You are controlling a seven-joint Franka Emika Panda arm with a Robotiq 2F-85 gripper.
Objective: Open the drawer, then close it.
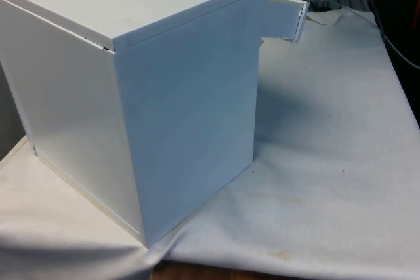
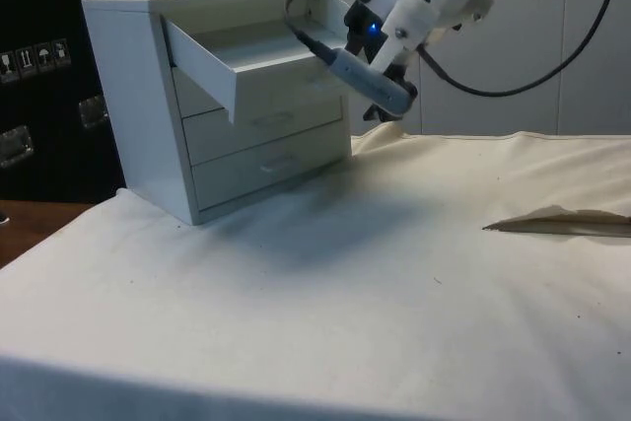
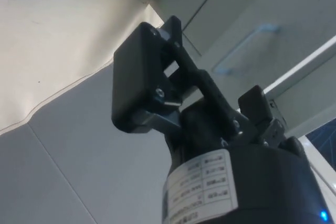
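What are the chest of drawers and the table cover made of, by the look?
Chest of drawers: probably painted or laminated board, possibly thin metal; smooth matte white panels with crisp square edges, pulled-out top drawer alike. Table cover: woven cloth, off-white; it wrinkles, drapes at the edge and shows small stains.
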